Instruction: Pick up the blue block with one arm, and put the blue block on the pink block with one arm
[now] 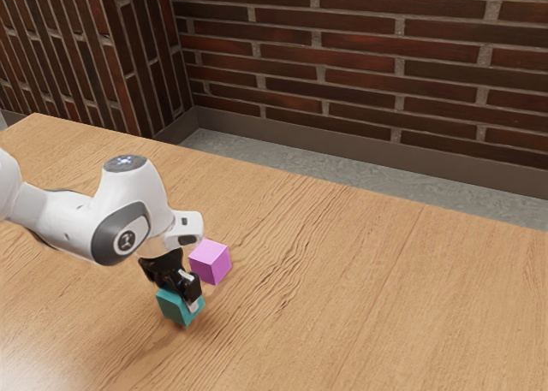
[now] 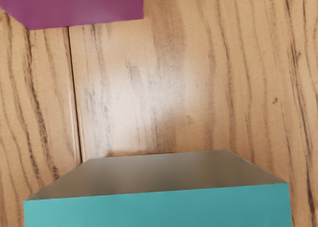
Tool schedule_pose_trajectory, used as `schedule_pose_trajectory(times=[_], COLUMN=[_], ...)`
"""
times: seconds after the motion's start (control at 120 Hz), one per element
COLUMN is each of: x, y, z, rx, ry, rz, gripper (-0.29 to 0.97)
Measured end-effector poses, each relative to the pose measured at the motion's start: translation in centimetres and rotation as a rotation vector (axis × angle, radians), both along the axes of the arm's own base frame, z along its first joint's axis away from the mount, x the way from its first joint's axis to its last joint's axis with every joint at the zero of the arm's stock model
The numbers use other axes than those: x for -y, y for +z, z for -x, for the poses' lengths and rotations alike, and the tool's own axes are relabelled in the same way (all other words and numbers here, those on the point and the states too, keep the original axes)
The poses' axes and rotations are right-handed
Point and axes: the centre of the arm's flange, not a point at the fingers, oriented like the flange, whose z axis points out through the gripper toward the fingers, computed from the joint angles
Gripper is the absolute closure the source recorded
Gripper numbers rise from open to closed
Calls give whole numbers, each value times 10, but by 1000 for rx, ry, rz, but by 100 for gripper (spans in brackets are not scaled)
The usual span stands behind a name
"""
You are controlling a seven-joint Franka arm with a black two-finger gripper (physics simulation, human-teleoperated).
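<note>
The blue block (image 1: 176,309), teal in colour, sits low at the table surface near the front left of the exterior view. My gripper (image 1: 181,293) reaches down over it, and the fingers (image 1: 192,295) press its sides, so it is shut on the block. In the wrist view the blue block (image 2: 159,209) looms large just under my hand, its side face in shadow. The pink block (image 1: 210,262) stands on the table just behind the blue one, a short gap away. A corner of the pink block (image 2: 74,6) also appears in the wrist view, beyond the blue block.
The wooden table (image 1: 360,271) stretches wide toward the exterior view's right. A brick wall (image 1: 360,57) and a grey floor strip (image 1: 342,173) lie beyond the table's far edge. My white arm (image 1: 77,224) comes in from the left.
</note>
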Motion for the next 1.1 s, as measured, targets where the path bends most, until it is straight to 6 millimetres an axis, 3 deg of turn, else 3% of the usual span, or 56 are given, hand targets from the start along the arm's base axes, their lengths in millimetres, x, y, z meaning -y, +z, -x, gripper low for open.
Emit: schedule_pose_trajectory(times=[0.217,0.408,0.65,0.833,1.1], x=[0,-8,-40,-23,-24], y=[37,76,69,59,62], z=[-5,-46,-85,-98,-111], rx=[47,78,17,-13,-20], ry=[7,30,84,42,37], rz=[-6,-2,-9,-22,-30], gripper=[35,36,36,36,37])
